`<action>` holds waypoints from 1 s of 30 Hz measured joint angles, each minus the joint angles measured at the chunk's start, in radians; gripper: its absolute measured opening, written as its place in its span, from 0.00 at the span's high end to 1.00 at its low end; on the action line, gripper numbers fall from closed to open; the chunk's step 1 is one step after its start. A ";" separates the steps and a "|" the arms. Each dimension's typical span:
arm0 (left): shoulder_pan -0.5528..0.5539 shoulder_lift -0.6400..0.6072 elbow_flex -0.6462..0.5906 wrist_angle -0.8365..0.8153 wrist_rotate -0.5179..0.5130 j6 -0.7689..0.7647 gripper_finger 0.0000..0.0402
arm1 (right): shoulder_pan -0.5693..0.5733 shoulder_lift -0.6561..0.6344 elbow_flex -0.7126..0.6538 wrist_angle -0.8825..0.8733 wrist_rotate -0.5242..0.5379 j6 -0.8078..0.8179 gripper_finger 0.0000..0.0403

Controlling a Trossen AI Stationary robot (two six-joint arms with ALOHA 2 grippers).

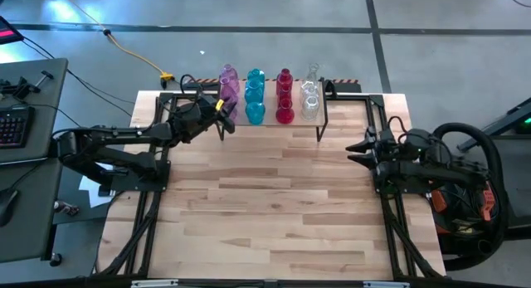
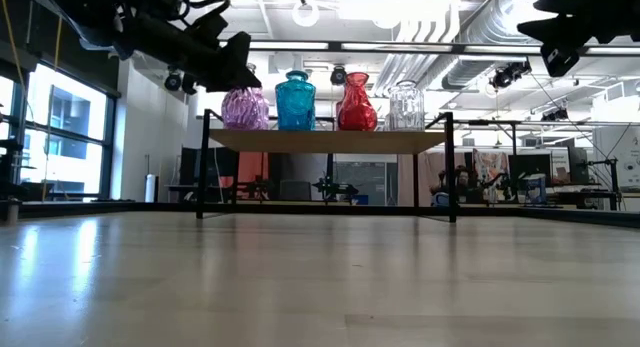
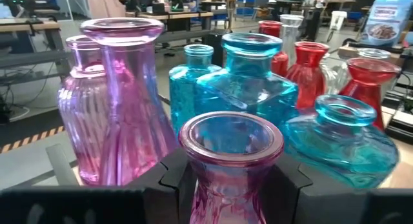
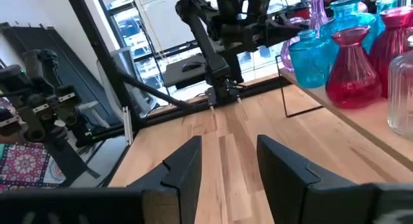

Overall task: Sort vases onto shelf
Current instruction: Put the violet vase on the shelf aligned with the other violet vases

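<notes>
The shelf (image 2: 330, 140) stands at the table's far edge and carries rows of pink (image 3: 119, 101), teal (image 3: 251, 82), red (image 3: 310, 66) and clear (image 1: 310, 95) glass vases, standing on their bases. My left gripper (image 3: 231, 182) is at the shelf's left front corner, shut on a small pink vase (image 3: 231, 153) in front of the other pink ones. My right gripper (image 4: 226, 159) hangs open over the table's right side, off the shelf's right end, touching nothing. My left gripper pinches the pink vase by its neck (image 3: 226, 185), just under the flared rim, with one finger (image 3: 174, 179) on each side. The fingers come roughly level from the table's left. The vase stays upright; its base is hidden, so I cannot tell whether it stands on the shelf.
The teal vases (image 1: 255, 95) stand close beside the held vase on its right, and two taller pink vases behind it. Bare wooden tabletop (image 1: 274, 205) stretches in front of the shelf. Black frame rails (image 1: 141, 230) run along the table's left and right edges.
</notes>
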 joint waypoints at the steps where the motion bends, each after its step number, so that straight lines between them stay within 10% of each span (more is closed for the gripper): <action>1: 0.003 0.000 0.000 0.000 0.000 0.000 0.71 | 0.000 0.000 -0.007 0.005 0.000 0.000 0.67; 30: 0.008 0.000 0.000 0.000 0.019 -0.020 0.71 | 0.000 -0.002 -0.278 0.142 0.204 0.255 0.67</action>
